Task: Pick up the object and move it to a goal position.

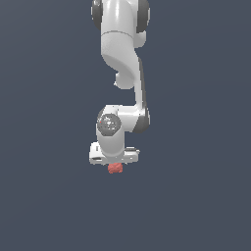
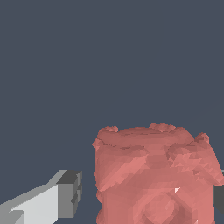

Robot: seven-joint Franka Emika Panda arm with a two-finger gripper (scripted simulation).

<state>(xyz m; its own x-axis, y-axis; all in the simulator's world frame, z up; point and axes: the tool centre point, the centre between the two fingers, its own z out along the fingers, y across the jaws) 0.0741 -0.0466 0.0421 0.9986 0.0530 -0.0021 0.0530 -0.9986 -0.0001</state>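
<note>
The object (image 1: 114, 168), a small salmon-red bumpy lump, sits directly under the white hand of my gripper (image 1: 114, 163) in the exterior view. In the wrist view the object (image 2: 153, 175) fills the space between the fingers of the gripper (image 2: 146, 197). One white finger with a grey pad (image 2: 70, 194) stands beside it with a narrow gap showing. The other finger (image 2: 219, 197) only shows as a grey sliver at the picture's edge, right against the lump. The jaws stand open around the object, slightly wider than it.
The white arm (image 1: 120, 54) comes down from the top of the exterior view. All around is a plain dark blue-grey surface with no other objects, edges or marker in view.
</note>
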